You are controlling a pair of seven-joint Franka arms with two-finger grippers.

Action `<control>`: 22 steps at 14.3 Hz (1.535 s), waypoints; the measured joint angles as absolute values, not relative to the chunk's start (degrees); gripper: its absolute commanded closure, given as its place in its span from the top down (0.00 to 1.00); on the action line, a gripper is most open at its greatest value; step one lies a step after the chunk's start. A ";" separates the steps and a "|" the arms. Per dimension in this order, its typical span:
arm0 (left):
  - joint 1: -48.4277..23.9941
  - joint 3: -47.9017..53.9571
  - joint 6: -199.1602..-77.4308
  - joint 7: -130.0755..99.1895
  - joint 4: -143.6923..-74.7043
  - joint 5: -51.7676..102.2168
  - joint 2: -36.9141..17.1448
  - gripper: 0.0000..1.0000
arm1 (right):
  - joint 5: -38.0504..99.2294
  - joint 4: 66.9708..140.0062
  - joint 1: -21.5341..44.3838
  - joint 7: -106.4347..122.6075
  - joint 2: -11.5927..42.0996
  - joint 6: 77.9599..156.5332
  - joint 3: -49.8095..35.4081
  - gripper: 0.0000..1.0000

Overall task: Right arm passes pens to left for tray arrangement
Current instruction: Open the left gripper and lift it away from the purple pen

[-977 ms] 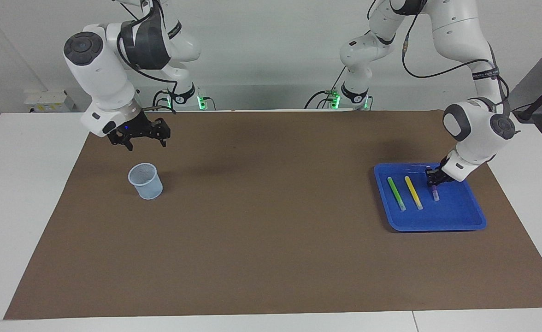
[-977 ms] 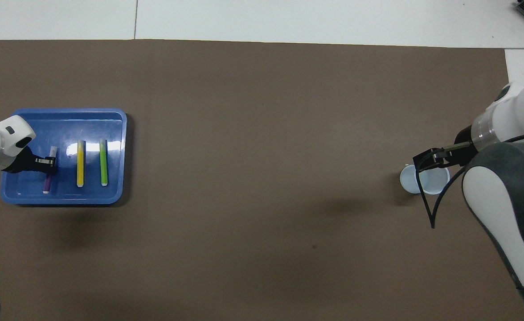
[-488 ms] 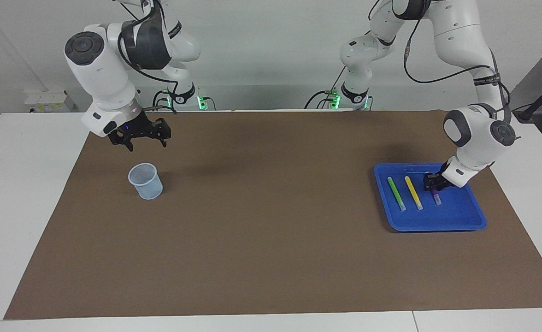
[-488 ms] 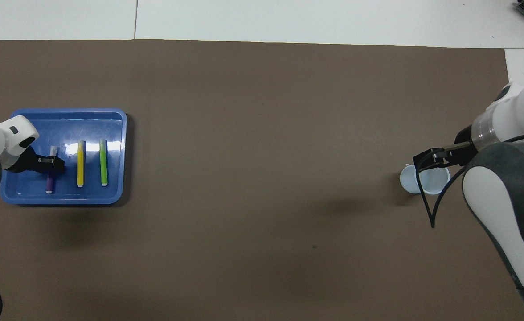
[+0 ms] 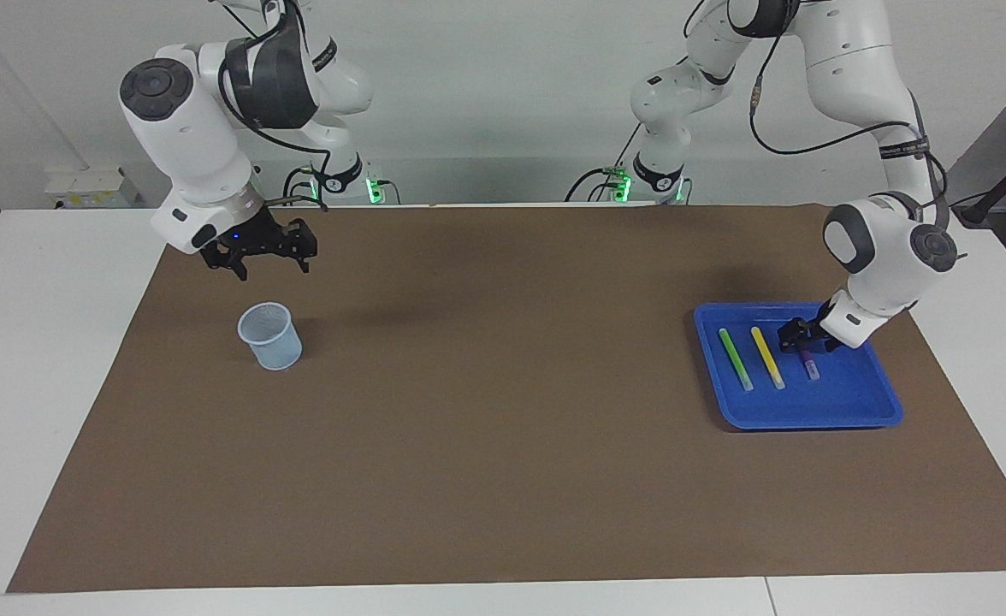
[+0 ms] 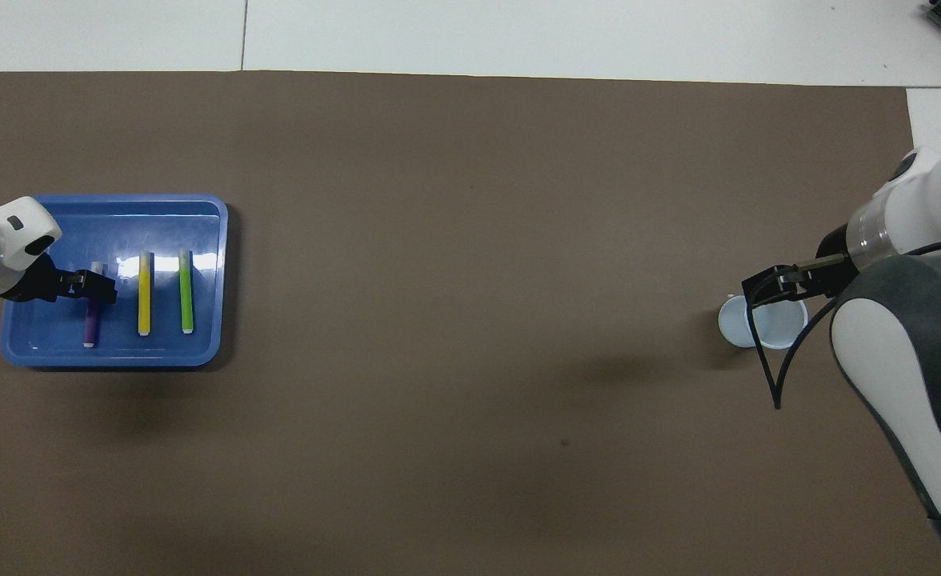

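Pens lie side by side in the blue tray (image 5: 862,409): green pen (image 5: 735,358), yellow pen (image 5: 767,357), purple pen (image 5: 808,366). Left gripper (image 5: 798,340) hangs spread open just over the purple one, gripping nothing. Right gripper (image 5: 265,253) waits open over the mat beside the pale blue cup (image 5: 271,336).

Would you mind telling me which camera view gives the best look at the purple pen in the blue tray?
The overhead view: the purple pen lies in the tray beside the yellow pen, with only its upper part under the left pincer. In the facing view the pincer covers its upper part, leaving just the lower end.
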State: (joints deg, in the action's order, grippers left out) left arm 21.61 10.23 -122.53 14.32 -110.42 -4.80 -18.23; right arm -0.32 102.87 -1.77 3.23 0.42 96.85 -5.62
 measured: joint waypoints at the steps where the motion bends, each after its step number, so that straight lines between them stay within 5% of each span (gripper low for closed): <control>1: 21.23 10.27 -121.28 14.32 -109.34 -4.81 -18.16 1.00 | -0.32 102.87 -1.77 3.23 0.42 96.85 -5.62 1.00; 13: 14.73 10.90 -102.14 10.80 -94.38 -4.83 -12.04 1.00 | -0.32 102.04 -1.75 3.23 0.42 96.58 -5.60 1.00; 22: 8.92 9.28 -89.11 4.00 -86.03 -4.78 -7.94 1.00 | -0.32 93.99 -1.76 3.23 -0.70 83.31 -4.33 1.00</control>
